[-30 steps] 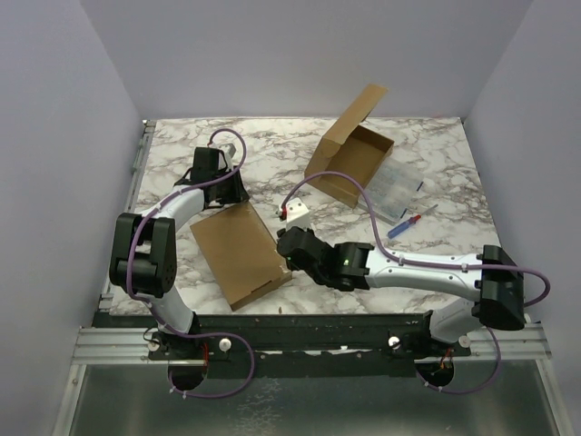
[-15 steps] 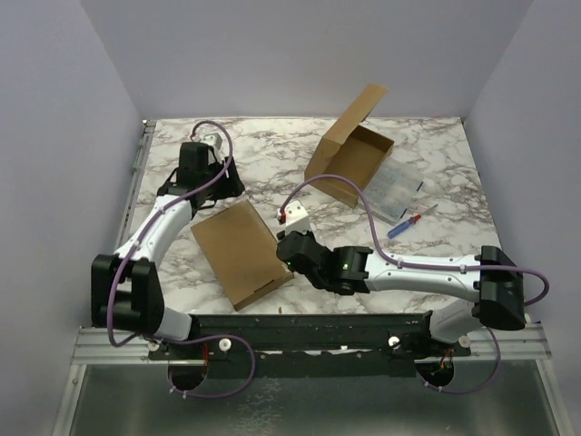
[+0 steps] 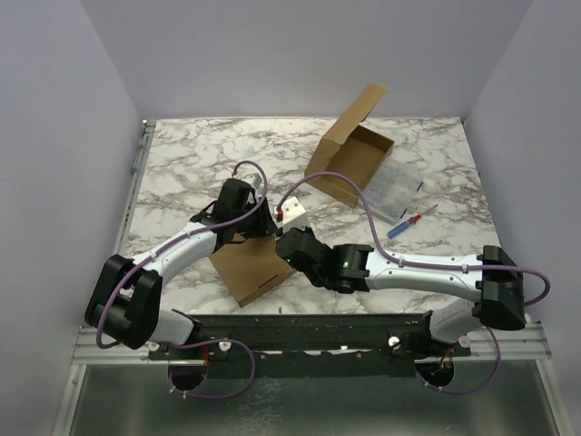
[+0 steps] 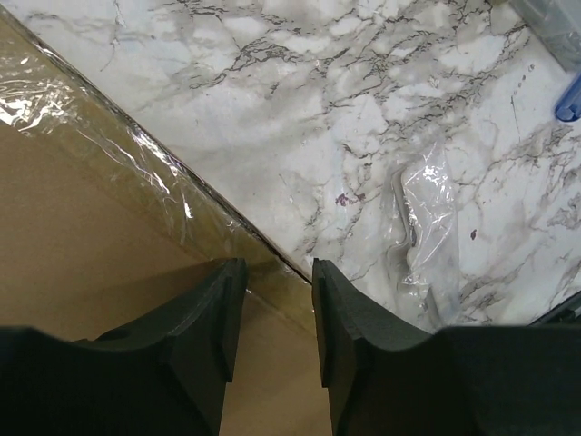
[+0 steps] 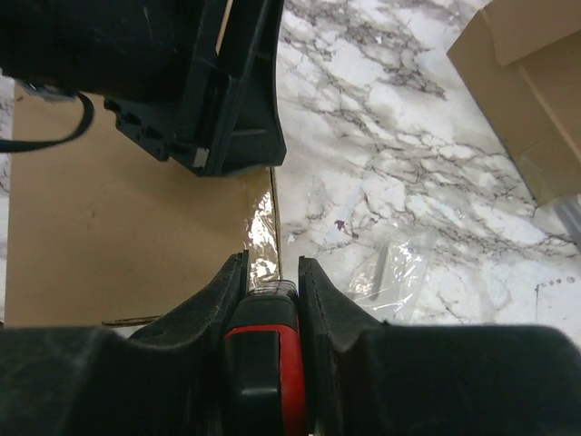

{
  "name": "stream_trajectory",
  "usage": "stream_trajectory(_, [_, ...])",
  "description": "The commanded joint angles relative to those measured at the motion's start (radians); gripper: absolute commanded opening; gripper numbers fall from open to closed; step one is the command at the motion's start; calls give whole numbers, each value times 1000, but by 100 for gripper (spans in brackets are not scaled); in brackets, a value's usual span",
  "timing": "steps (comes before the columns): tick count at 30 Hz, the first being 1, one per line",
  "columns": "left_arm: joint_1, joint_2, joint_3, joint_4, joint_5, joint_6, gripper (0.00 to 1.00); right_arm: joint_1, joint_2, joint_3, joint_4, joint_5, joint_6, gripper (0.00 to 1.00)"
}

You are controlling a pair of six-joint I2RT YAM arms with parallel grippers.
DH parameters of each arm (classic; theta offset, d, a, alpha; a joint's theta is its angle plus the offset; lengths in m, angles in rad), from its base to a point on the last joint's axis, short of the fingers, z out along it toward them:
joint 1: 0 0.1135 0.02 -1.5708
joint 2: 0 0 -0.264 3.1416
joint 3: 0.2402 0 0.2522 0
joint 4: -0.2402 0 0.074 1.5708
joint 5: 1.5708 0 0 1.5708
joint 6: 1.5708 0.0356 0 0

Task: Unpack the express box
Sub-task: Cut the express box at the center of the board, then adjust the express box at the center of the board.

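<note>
Red cutter (image 5: 261, 363), left fingers (image 4: 204, 354) over taped box (image 3: 259, 272), screwdriver (image 3: 402, 225)

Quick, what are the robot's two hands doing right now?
Left gripper: open, holding nothing.
Right gripper: shut on a red-and-black tool.

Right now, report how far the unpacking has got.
Done: the open box has a clear packet and screwdriver beside it. In hand: right gripper holds a red tool at the taped box seam; left gripper hovers open. Left: cutting, emptying it.
</note>
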Motion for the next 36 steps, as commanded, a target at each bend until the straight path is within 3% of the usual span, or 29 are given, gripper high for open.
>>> stream_trajectory(1, [5,44,-5,-1,-90,20,42,9,-73,91,27,73,-48,0])
stream_trajectory(6, [5,-5,47,-33,-93,33,49,9,-128,85,19,105,-40,0])
stream_trajectory(11, [33,-73,143,-178,-119,5,65,-65,-116,39,50,40,-56,0])
stream_trajectory(17, [299,-271,90,-365,-192,-86,67,-168,-60,-23,153,-115,-151,0])
stream_trajectory(22, [446,-399,-45,-432,-291,-193,69,-221,16,-26,176,-263,-220,0])
stream_trajectory(25, [486,-454,-137,-383,-322,-278,77,-221,53,-26,194,-339,-233,0])
stream_trajectory(29, [492,-443,-240,-178,-250,-338,82,-220,103,-7,197,-388,-202,0])
stream_trajectory(33, [492,-314,-236,-6,-191,-308,82,-211,137,8,238,-459,-152,0])
stream_trajectory(36, [488,-123,-142,65,-132,-222,82,-193,167,32,294,-518,-118,0])
